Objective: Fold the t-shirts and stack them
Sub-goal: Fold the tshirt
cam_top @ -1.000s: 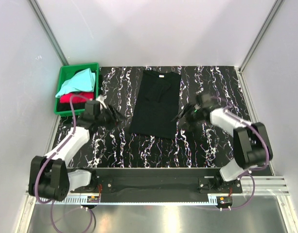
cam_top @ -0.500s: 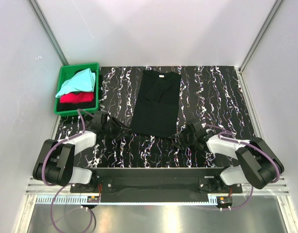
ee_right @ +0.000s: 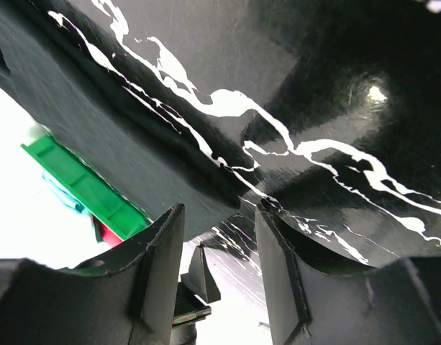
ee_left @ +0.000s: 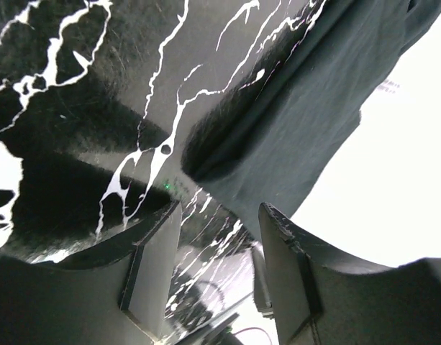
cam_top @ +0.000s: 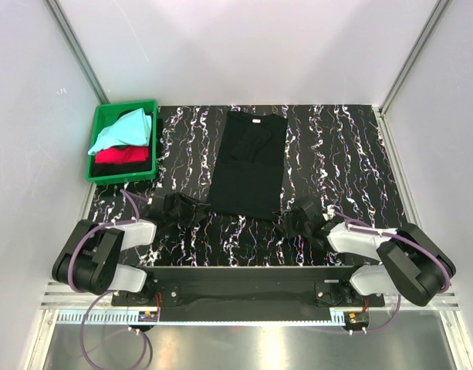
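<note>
My left gripper and right gripper both gape empty, low on the black white-streaked tabletop. The large plain black cloth t-shirt lies flat just beyond, its near hem corners beside each.

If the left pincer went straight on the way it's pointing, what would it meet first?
Probably the near hem corner of the black t-shirt, past a strip of bare tabletop. The left pincer points almost at it, though depth is unclear.
</note>
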